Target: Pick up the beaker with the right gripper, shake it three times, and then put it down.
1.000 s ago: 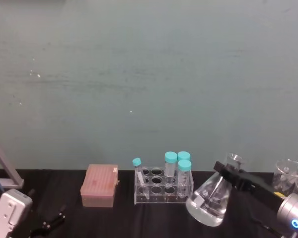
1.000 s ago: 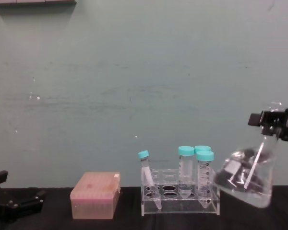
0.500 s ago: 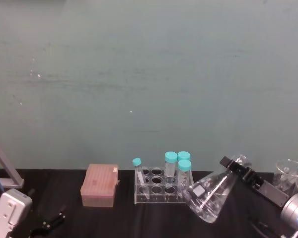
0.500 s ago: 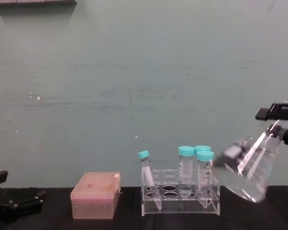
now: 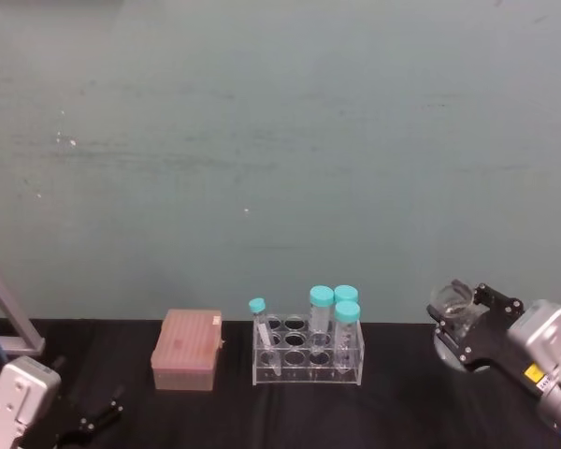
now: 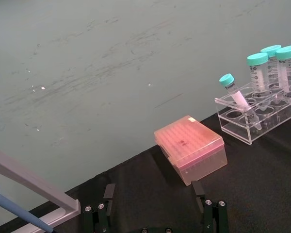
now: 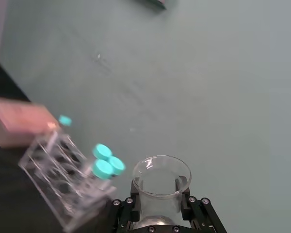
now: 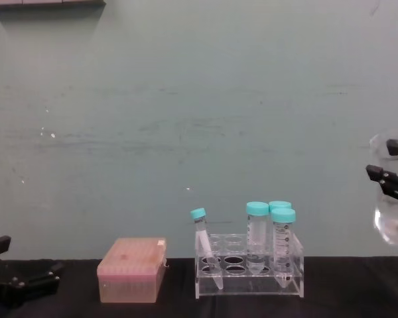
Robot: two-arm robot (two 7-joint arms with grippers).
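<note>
Beaker reads as clear glass, pale glints along the rim, framed by the matte black right gripper. Tube rack is colourless see-through plastic, and its caps are bright teal (four of them, all one shade). Tip box shows salmon pink, slightly translucent. Tablecloth is plain black. Wall is a dull blue-green, streaked with faint darker scuffs and a few white specks. Left gripper is black too.
</note>
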